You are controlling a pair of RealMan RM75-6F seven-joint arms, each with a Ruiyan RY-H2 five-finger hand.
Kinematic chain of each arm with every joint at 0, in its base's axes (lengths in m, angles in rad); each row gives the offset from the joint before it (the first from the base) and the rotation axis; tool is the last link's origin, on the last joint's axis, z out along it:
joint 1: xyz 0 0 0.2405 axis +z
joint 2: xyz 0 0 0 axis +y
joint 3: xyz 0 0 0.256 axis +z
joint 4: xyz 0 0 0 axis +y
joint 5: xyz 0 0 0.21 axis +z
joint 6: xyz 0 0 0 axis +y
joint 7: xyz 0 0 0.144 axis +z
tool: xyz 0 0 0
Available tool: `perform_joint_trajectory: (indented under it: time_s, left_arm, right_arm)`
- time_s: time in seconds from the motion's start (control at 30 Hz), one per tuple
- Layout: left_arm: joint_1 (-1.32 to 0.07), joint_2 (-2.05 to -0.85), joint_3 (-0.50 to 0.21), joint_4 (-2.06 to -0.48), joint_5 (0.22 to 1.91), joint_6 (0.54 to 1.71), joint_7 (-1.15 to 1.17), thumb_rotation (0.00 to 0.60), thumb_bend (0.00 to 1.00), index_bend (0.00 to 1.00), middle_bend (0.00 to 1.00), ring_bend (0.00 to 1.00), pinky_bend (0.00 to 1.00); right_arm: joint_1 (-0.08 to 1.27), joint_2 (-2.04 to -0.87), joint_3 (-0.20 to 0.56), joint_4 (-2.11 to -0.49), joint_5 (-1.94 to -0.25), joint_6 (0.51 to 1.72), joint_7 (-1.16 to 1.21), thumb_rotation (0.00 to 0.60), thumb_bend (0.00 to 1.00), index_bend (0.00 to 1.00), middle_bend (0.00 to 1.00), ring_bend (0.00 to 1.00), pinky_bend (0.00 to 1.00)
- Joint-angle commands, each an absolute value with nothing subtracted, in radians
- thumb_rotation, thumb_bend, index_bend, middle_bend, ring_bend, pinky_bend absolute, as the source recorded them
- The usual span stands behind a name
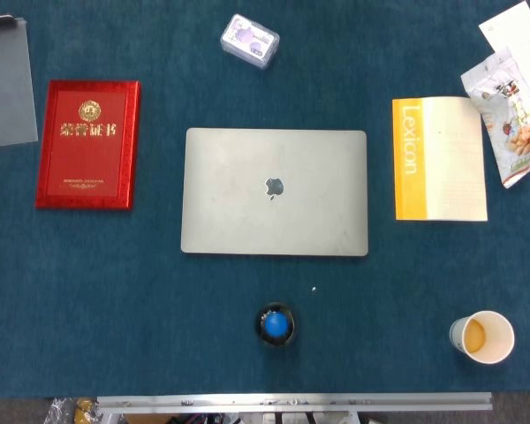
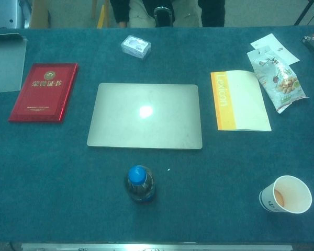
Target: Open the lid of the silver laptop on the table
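Observation:
The silver laptop [image 1: 275, 192] lies flat in the middle of the blue table with its lid down and its logo facing up. In the chest view the laptop [image 2: 145, 115] shows a bright glare spot on the lid. Neither of my hands nor any arm appears in the head view or the chest view.
A red certificate folder [image 1: 88, 143] lies left of the laptop and a yellow-spined book [image 1: 439, 159] right of it. A blue-capped bottle [image 2: 140, 184] stands just in front. A paper cup [image 2: 286, 194] sits front right, a snack bag [image 2: 276, 76] back right, a small box [image 2: 136, 46] behind.

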State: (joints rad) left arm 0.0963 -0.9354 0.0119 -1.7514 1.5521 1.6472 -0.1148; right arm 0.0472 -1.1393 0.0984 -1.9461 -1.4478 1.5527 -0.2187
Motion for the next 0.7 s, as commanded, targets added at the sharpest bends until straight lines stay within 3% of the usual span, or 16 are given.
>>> perform_joint_trajectory:
  time_s: [0.03,0.7]
  left_arm:
    - [0.096,-0.937,0.011,-1.751,1.55,1.647,-0.114,0.6,0.42,0.18,0.12,0.03,0.04]
    - [0.104,-0.933,0.015,-1.761,1.561,1.656,-0.108,0.6,0.42,0.18,0.12,0.03,0.04]
  right_arm:
    - [0.051,-1.141,0.1,-1.946,-1.444,1.546,-0.222,0.6,0.06,0.0,0.07,0.0,0.01]
    - [0.12,-1.119,0.111,-1.988,-1.476,1.449,-0.201,0.6,0.06,0.0,0.07,0.0,0.01]
